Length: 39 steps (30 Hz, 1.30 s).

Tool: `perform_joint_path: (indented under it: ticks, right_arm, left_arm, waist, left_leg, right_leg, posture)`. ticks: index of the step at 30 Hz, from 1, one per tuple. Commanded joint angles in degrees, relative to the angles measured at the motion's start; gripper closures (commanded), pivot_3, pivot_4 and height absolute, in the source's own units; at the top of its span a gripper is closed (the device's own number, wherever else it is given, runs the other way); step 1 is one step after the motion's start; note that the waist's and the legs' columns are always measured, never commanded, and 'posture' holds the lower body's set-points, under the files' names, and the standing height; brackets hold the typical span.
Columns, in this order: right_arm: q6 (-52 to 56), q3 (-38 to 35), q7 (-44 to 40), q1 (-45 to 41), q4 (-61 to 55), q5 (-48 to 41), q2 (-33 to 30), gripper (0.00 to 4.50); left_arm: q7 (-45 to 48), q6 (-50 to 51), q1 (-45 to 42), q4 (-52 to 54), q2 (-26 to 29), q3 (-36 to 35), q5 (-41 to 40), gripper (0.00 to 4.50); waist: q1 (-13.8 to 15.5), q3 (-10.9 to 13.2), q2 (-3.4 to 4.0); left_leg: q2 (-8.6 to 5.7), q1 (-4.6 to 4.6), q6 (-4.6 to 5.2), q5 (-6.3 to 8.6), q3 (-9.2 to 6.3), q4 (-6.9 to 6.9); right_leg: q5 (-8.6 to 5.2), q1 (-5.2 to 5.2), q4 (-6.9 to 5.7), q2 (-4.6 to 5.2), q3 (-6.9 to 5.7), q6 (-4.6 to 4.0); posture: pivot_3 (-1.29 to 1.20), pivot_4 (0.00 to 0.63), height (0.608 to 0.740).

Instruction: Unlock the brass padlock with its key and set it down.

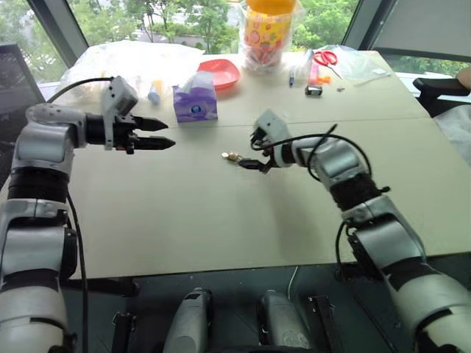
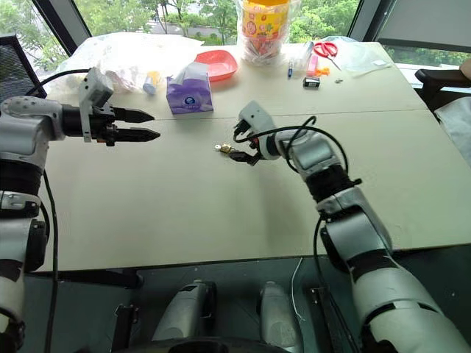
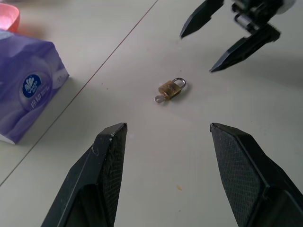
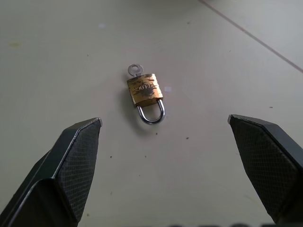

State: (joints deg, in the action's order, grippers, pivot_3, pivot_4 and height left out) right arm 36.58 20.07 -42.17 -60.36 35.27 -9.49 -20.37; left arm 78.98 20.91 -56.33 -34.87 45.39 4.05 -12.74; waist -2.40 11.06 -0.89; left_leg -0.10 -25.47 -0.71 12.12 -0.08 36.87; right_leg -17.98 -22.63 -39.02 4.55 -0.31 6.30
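Beige table (image 1: 184, 220) is lit from windows behind. Just ahead of the spread right gripper (image 4: 163, 142), apart from its fingers, the brass padlock (image 4: 145, 90) lies flat, the key (image 4: 135, 70) seated in its base, shackle toward the gripper. The left gripper (image 1: 158, 134) is held spread, empty, well off to the padlock's side.

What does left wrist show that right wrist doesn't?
Left wrist: the purple tissue box, a red dish edge, the right gripper open near the brass padlock, and the left gripper open. Right wrist: the padlock body's worn face and the shackle seated in the body. Both: padlock lying flat on the table, apart from all fingers, the key in its base.
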Motion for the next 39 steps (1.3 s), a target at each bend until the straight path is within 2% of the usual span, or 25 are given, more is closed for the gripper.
perform_joint_path:
  ticks: [1, 6, 12, 13, 15, 17, 18, 21, 25, 27, 31, 33, 39]
  right_arm:
    - [-9.1, -0.7, -1.8, -5.8, 14.2, 3.8, 3.5, 0.02]
    - [-18.0, -2.8, -0.7, -10.6, 29.0, 6.9, 8.4, 0.02]
    - [-24.3, -3.2, 1.0, -12.7, 37.5, 12.4, 12.5, 0.02]
    - [-24.9, -3.5, 1.3, -12.7, 38.0, 13.0, 12.7, 0.41]
    - [-27.3, -3.5, 0.0, -13.0, 38.5, 14.2, 13.9, 0.86]
    - [-29.3, -2.8, -0.7, -13.2, 39.0, 16.0, 14.9, 1.71]
    - [-29.7, -2.7, -0.6, -13.3, 39.5, 16.8, 15.3, 2.31]
    - [-30.3, -3.7, 0.1, -13.6, 40.6, 18.1, 16.1, 3.72]
    - [-33.2, -3.0, 0.1, -14.5, 40.3, 21.0, 14.7, 3.81]
    - [-39.0, -0.5, -0.6, -15.2, 38.5, 24.3, 12.5, 3.81]
    - [-53.7, 3.5, -2.6, -15.9, 27.9, 29.4, 5.1, 3.81]
    - [-58.4, 3.7, -3.5, -14.8, 18.8, 30.4, 0.9, 3.81]
    - [-49.5, -1.3, -11.0, -7.9, -7.7, 23.8, -4.7, 3.81]
  left_arm:
    - [0.6, -0.1, 0.0, 0.9, 1.4, -1.1, 0.2, 1.59]
    - [-0.6, 2.2, 3.6, 4.0, 1.9, -3.2, -1.2, 1.59]
    - [-3.3, 7.2, 8.7, 11.7, 0.9, -4.8, -3.7, 1.59]
    - [-3.6, 7.6, 9.1, 12.4, 0.9, -5.0, -3.9, 1.59]
    - [-4.5, 8.4, 10.1, 13.6, 0.6, -5.1, -4.4, 1.59]
    - [-5.3, 9.0, 10.7, 14.2, 0.1, -5.2, -4.8, 1.59]
    - [-5.7, 9.2, 10.9, 14.4, -0.1, -5.2, -4.9, 1.59]
    - [-6.7, 9.7, 11.1, 14.9, -0.8, -5.2, -5.4, 1.59]
    - [-7.3, 10.1, 11.5, 14.5, -1.1, -5.5, -6.0, 1.59]
    - [-7.3, 10.0, 10.6, 12.0, -1.6, -5.9, -6.6, 1.59]
    - [-5.0, 13.4, 4.7, 3.9, -4.8, -8.2, -10.8, 1.59]
    - [-3.1, 14.6, 1.0, -0.3, -6.9, -8.5, -12.2, 1.59]
    - [1.1, 10.7, -7.7, -13.4, -13.0, -7.5, -10.5, 1.59]
  waist:
    - [0.2, 0.0, -0.01]
    - [-0.1, 0.0, -0.01]
    - [-0.3, 0.0, -0.01]
    - [-0.3, 0.0, -0.01]
    - [-0.4, 0.0, 0.00]
    - [-0.6, 0.0, 0.00]
    - [-0.7, 0.0, 0.00]
    - [-0.9, 0.0, 0.00]
    - [-1.0, 0.0, 0.00]
    - [-1.0, 0.0, 0.00]
    - [0.2, 0.1, 0.02]
    - [0.3, 0.1, 0.00]
    - [-0.1, 0.1, -0.02]
  left_leg:
    - [-0.01, -0.08, 0.00, 0.00, 0.00, 0.00]
    - [-0.02, -0.15, -0.01, -0.01, 0.01, 0.04]
    - [0.07, 0.03, -0.15, -0.09, -0.03, 0.02]
    - [0.09, 0.08, -0.16, -0.09, -0.03, 0.02]
    - [0.09, 0.12, -0.18, -0.10, -0.03, 0.02]
    - [0.09, 0.16, -0.21, -0.12, -0.03, 0.02]
    - [0.09, 0.18, -0.22, -0.13, -0.03, 0.02]
    - [0.10, 0.18, -0.29, -0.17, -0.06, 0.04]
    - [0.10, 0.19, -0.31, -0.18, -0.07, 0.03]
    - [0.09, 0.19, -0.31, -0.18, -0.07, 0.03]
    - [0.02, 0.07, -0.30, -0.19, -0.08, 0.11]
    - [-0.01, -0.08, -0.27, -0.20, -0.09, 0.17]
    - [-0.05, -0.02, -0.26, -0.20, -0.06, 0.10]
  right_leg:
    - [0.00, -0.05, 0.00, 0.02, 0.00, 0.01]
    - [0.00, -0.10, -0.02, 0.05, 0.01, 0.01]
    - [0.01, -0.08, -0.21, -0.05, 0.03, 0.00]
    - [0.01, -0.04, -0.22, -0.06, 0.02, 0.00]
    - [0.02, -0.02, -0.24, -0.06, 0.03, -0.01]
    - [0.02, -0.01, -0.31, -0.07, 0.04, -0.02]
    - [0.02, -0.01, -0.33, -0.07, 0.05, -0.02]
    - [0.03, -0.01, -0.39, -0.10, 0.04, -0.04]
    - [0.04, -0.01, -0.40, -0.10, 0.04, -0.05]
    - [0.04, -0.01, -0.39, -0.10, 0.04, -0.05]
    - [0.04, -0.08, -0.39, -0.05, 0.03, -0.04]
    - [0.05, -0.16, -0.36, -0.04, 0.02, -0.01]
    - [0.04, -0.08, -0.25, -0.08, 0.00, 0.02]
  posture:
    - [0.00, 0.150, 0.740]
    - [0.00, 0.150, 0.740]
    - [0.00, 0.150, 0.740]
    - [0.00, 0.150, 0.740]
    - [0.00, 0.150, 0.740]
    - [0.00, 0.150, 0.740]
    - [0.00, 0.150, 0.740]
    - [0.00, 0.150, 0.740]
    - [0.00, 0.150, 0.740]
    - [0.00, 0.150, 0.740]
    - [0.00, 0.150, 0.740]
    - [0.00, 0.150, 0.740]
    - [0.00, 0.150, 0.740]
